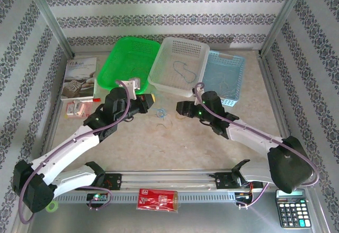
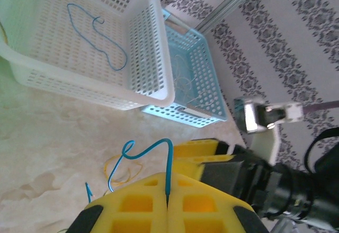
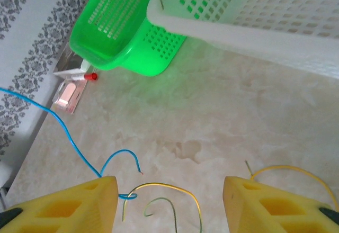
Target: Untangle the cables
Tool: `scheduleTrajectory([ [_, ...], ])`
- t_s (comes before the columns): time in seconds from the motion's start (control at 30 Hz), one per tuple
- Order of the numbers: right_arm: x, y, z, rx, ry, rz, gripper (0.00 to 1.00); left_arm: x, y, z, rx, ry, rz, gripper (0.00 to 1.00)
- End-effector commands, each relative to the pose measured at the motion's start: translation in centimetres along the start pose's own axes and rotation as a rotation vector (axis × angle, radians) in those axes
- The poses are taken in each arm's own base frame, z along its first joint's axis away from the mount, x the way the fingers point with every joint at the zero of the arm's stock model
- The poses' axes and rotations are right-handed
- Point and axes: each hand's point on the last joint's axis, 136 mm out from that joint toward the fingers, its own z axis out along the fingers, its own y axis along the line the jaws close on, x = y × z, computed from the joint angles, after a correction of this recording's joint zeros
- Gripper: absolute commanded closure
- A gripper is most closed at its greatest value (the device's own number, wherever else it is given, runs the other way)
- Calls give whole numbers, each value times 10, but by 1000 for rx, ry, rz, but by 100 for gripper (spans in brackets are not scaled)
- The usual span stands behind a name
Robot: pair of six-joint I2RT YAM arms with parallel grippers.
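Blue cable [image 2: 169, 161] in left gripper [image 2: 167, 190]; yellow cable [image 3: 159, 185] near right gripper [image 3: 169, 196]

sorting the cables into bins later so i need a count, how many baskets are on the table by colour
green basket: 1
white basket: 1
light blue basket: 1
total: 3

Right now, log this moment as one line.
left gripper shut on blue cable | right gripper open near yellow cable | task: not yet untangled
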Motion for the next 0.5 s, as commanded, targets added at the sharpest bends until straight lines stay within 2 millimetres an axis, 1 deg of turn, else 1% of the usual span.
scheduleTrajectory([
  [0.0, 20, 2, 12, -20, 55, -7, 45, -32, -37, -15, 126, -95, -46, 100],
  [0.1, 32, 0, 28, -20, 82, -10, 45, -42, -50, -19, 181, -118, -71, 100],
  [0.2, 46, -1, 47, -34, 121, -9, 45, -48, -60, -21, 217, -126, -86, 100],
  [0.23, 52, -4, 55, -36, 137, 1, 46, -50, -64, -22, 228, -127, -89, 100],
  [0.3, 60, -10, 66, -30, 154, 12, 50, -54, -69, -24, 246, -133, -89, 100],
  [0.33, 63, -17, 70, -15, 160, 21, 54, -55, -71, -25, 252, -134, -87, 100],
  [0.37, 66, -22, 74, -5, 165, 28, 60, -57, -73, -26, 255, -135, -86, 100],
  [0.43, 69, -30, 76, 6, 169, 43, 69, -58, -75, -27, 257, -136, -84, 100],
  [0.47, 69, -32, 76, 4, 168, 52, 71, -59, -75, -28, 257, -137, -82, 100],
])
